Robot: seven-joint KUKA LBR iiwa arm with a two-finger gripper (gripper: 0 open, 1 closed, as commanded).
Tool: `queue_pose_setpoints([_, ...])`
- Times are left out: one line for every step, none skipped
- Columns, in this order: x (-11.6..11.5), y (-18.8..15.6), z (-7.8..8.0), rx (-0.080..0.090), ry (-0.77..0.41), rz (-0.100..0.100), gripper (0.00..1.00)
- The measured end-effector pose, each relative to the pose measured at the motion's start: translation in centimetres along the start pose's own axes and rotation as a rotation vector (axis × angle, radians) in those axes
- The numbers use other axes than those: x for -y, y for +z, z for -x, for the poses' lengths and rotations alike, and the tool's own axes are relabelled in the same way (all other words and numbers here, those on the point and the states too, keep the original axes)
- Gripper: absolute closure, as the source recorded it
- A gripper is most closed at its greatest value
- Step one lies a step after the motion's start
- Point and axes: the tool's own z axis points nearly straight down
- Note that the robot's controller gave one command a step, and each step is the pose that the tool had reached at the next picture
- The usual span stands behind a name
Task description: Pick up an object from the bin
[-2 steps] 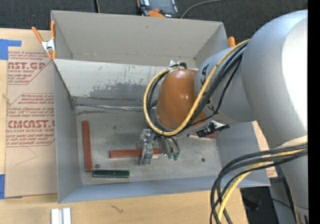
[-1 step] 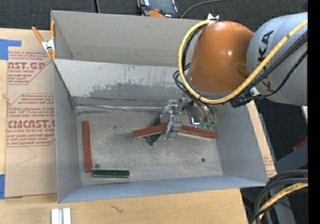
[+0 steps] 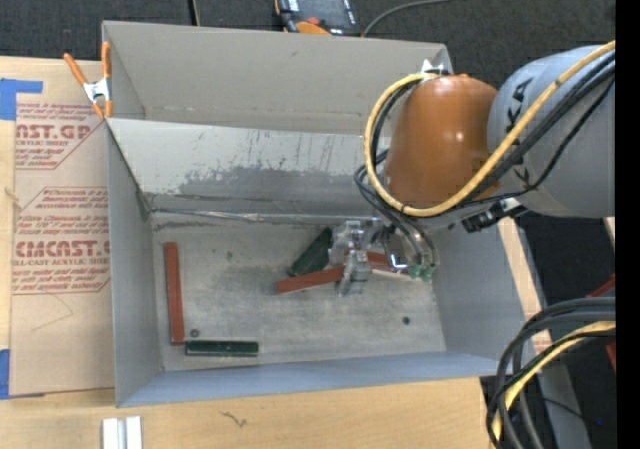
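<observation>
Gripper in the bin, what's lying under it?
A reddish-brown stick lies under the gripper, a dark green block beside it. The gripper covers the stick's middle, so whether they touch cannot be seen.

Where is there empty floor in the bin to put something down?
Bare floor lies between the long red stick at left and the slanted red stick mid-bin, and in the right front corner. It is crowded by the gripper, beside the dark green block.

Centre-left bin floor (image 3: 240, 272) open — red stick (image 3: 174, 292), dark bar (image 3: 222, 347) line edges.
</observation>
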Motion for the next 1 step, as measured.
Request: queue_pose_setpoints([0.96,-5.93,0.48,0.012,0.030,0.002,1.00])
